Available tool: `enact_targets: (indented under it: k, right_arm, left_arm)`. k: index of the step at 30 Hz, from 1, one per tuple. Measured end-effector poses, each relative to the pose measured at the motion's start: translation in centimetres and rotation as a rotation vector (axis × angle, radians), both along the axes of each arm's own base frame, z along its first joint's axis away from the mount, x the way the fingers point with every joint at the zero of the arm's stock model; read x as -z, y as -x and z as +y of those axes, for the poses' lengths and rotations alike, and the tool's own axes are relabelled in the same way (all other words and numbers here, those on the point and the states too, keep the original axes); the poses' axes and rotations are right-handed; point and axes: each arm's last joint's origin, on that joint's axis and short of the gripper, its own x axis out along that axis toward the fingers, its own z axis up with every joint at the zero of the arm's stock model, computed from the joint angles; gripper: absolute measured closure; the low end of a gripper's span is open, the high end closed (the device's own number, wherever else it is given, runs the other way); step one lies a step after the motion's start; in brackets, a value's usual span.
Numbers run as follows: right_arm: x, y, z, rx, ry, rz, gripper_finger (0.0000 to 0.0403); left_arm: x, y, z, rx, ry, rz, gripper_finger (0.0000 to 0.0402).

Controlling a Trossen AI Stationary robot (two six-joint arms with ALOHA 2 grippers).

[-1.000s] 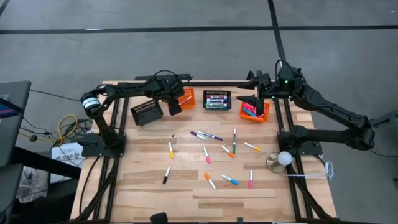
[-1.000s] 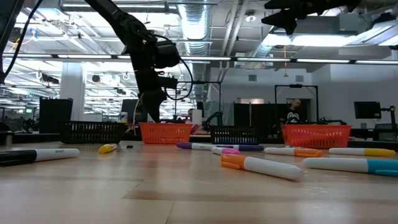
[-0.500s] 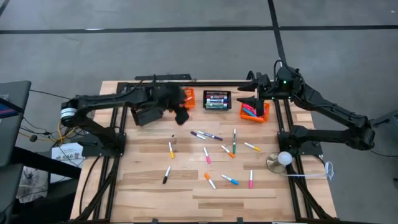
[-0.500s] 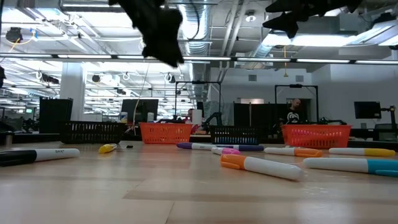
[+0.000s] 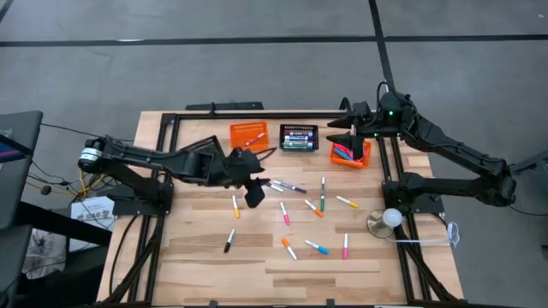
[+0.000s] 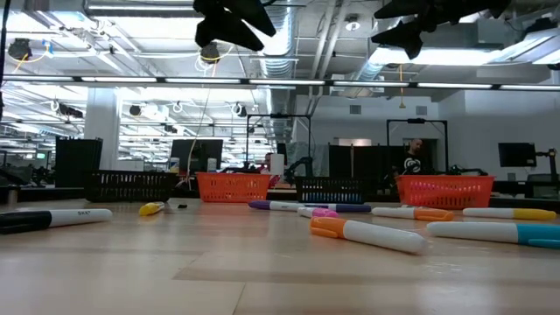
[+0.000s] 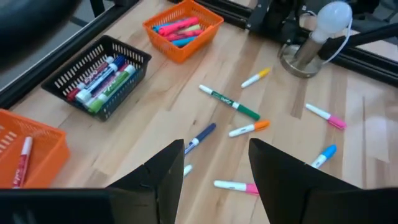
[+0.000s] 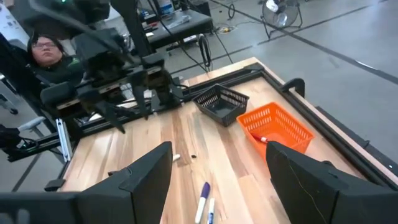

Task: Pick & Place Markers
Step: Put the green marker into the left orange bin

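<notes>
Several markers (image 5: 285, 214) in mixed colours lie flat and scattered on the wooden table's middle and near part; the left wrist view shows a green one (image 7: 230, 102), an orange one (image 7: 249, 129) and a blue one (image 7: 199, 137). More markers fill the right orange basket (image 5: 351, 152) and the black basket (image 5: 299, 138). My left gripper (image 5: 254, 192) (image 7: 214, 177) hangs open above the scattered markers, well clear of the table (image 6: 232, 22). My right gripper (image 5: 347, 141) (image 8: 217, 180) waits open above the right orange basket.
A second orange basket (image 5: 248, 135) with one marker stands at the far edge, and a black basket (image 5: 204, 154) shows partly under my left arm. A lamp on a round base (image 5: 390, 221) stands at the right edge. A person (image 8: 43, 50) sits beyond the table's left side.
My left gripper has swung from the left orange basket at the far edge toward the table's near side and right, ending over the scattered markers in the middle. In the low view it has risen from basket height to the picture's top. The markers have not moved.
</notes>
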Motion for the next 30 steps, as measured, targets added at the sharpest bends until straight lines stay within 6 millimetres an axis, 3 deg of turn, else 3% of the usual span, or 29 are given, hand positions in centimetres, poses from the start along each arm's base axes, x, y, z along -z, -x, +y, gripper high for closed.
enact_targets:
  k: [7, 11, 19, 30]
  right_arm:
    - [0.7, -1.9, 2.6, -0.165, 0.09, 0.052, 0.0153]
    - [2.3, -2.3, 3.8, -0.108, 0.106, 0.225, 0.0154]
    - [5.6, -2.4, 5.2, 0.108, -0.374, 0.554, 0.0155]
    - [10.6, -6.6, 7.1, 0.26, -0.649, 0.834, 0.0155]
  left_arm:
    - [1.7, 0.7, -1.3, -0.058, 0.039, -0.01, 0.0222]
    - [3.0, 0.9, -1.4, -0.095, 0.087, 0.0, 0.0222]
    - [3.9, 0.9, -1.0, -0.173, 0.094, -0.038, 0.0222]
    - [3.6, 0.6, -0.1, -0.216, 0.085, -0.086, 0.0222]
